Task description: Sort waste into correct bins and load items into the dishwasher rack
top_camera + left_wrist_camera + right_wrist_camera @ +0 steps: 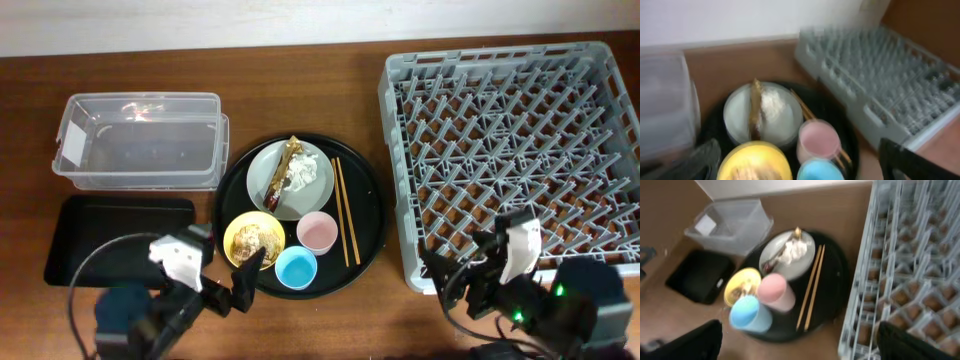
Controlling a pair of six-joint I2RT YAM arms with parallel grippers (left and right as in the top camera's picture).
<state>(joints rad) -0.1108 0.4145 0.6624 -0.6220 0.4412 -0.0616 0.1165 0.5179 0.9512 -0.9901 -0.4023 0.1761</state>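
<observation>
a: which way do the long things lie?
b: the gold-brown wrapper (284, 172) lies on the grey-green plate (262, 168), its long axis running from the plate's far edge down to its near-left edge. the crumpled white napkin (304, 172) sits right against it. the two wooden chopsticks (344, 212) lie side by side just right of the plate, pointing far to near, on the round black tray (368, 205)

a: and the containers?
b: the yellow bowl (233, 228) holds beige-brown food scraps (256, 240). the pink cup (317, 232) and the light-blue cup (296, 267) stand upright close beside it on the same tray. the clear plastic tub (140, 100) sits to the far left, the shallow black tray (100, 225) just in front of it, and the grey dishwasher rack (510, 150) is on the right

a: the claws?
b: the left gripper (240, 285) hovers at the round tray's near-left edge, its fingers (690, 162) spread wide with nothing between them. from above, one finger overlaps the bowl's near rim, but it is well above the bowl, not touching it. the right gripper (465, 262) is at the rack's near-left corner, its fingers (905, 340) also wide apart and gripping nothing
</observation>
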